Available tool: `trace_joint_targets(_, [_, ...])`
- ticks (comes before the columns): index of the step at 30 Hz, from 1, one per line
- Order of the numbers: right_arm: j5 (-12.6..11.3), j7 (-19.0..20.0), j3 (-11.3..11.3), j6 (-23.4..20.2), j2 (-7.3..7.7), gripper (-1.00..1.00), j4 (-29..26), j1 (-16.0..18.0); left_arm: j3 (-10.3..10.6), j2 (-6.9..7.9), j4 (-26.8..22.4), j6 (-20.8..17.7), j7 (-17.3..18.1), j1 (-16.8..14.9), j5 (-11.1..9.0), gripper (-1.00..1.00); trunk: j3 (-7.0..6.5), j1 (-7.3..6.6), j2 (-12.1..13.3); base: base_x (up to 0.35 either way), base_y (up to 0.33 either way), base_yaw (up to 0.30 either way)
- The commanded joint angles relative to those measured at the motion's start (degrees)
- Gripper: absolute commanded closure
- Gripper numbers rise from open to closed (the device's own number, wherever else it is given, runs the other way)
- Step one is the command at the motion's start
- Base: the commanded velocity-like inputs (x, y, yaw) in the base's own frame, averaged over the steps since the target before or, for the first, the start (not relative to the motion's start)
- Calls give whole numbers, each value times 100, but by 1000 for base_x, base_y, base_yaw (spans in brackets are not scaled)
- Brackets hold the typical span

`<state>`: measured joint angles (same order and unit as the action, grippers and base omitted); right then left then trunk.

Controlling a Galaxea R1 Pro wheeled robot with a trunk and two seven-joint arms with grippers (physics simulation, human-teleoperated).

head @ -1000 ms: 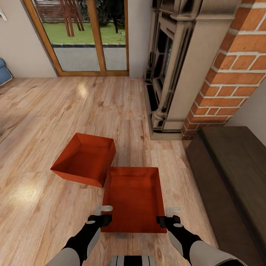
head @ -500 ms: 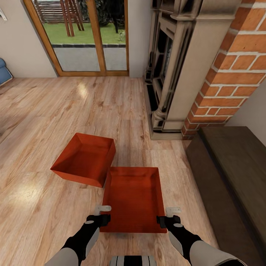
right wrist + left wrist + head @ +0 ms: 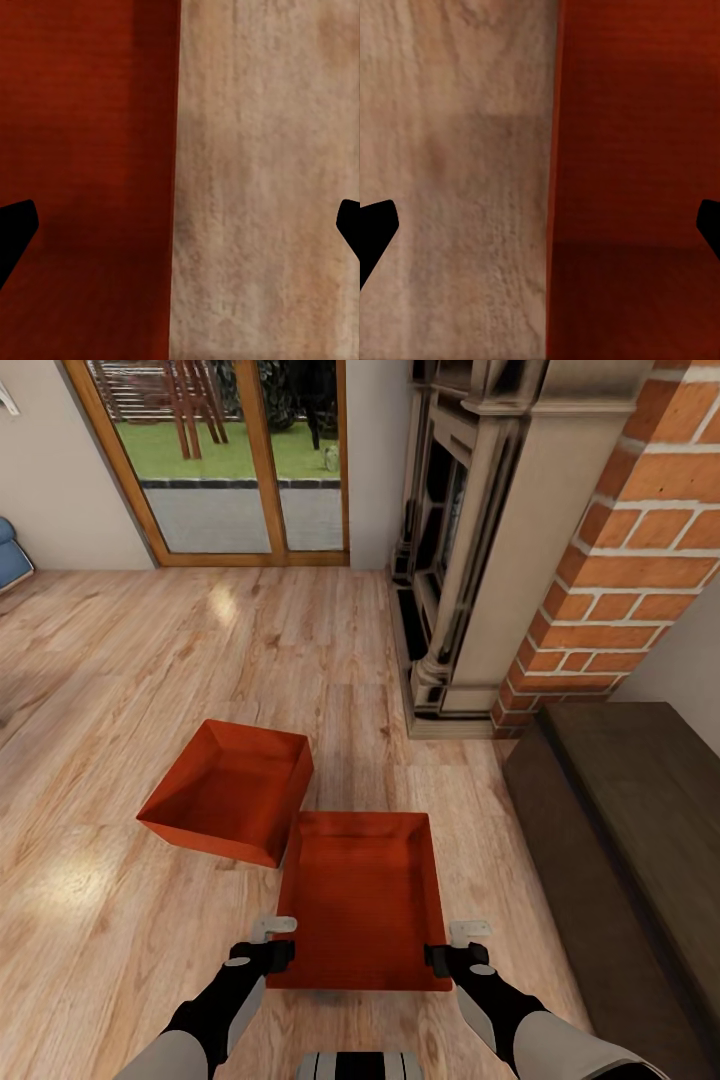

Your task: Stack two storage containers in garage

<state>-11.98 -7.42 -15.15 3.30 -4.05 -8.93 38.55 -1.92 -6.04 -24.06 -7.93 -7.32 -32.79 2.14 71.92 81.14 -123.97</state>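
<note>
From the head camera, the near storage container [image 3: 362, 900] is lying on the light wood-plank floor [image 3: 120, 660] with the second container [image 3: 230, 788] touching its far left corner, while the left gripper [image 3: 272, 938] and right gripper [image 3: 462, 942] are flanking its near corners. In the left wrist view the fingers [image 3: 375, 225] are standing wide apart, straddling the container's side wall [image 3: 556, 187]; the right wrist view is showing the same, its fingers [image 3: 16, 223] spread wide over the opposite wall [image 3: 174, 187]

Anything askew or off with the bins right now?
Nothing damaged or spilled. The farther container sits skewed on the wood floor, its corner right at the nearer container. Left gripper and right gripper straddle that one's side walls, jaws open.
</note>
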Motion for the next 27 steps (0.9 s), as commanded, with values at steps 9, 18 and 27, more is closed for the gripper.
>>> trace_joint_targets(9, [-59, -23, -49, 22, 0, -100, 5, 3, -19, -10, -11, -33, -7, 0, 21, -100, 129, 153, -282, 0, 0, 0])
trace_joint_targets(18, [-59, -22, -49, 21, 0, -100, 5, 3, -22, -4, -11, -33, -7, 0, 18, -100, 219, 263, -483, 0, 0, 0])
trace_joint_targets(27, [-66, -24, -32, 22, 0, -100, 5, 3, -26, -4, -11, -33, -7, 0, 15, -100, 219, 263, -483, 0, 0, 0])
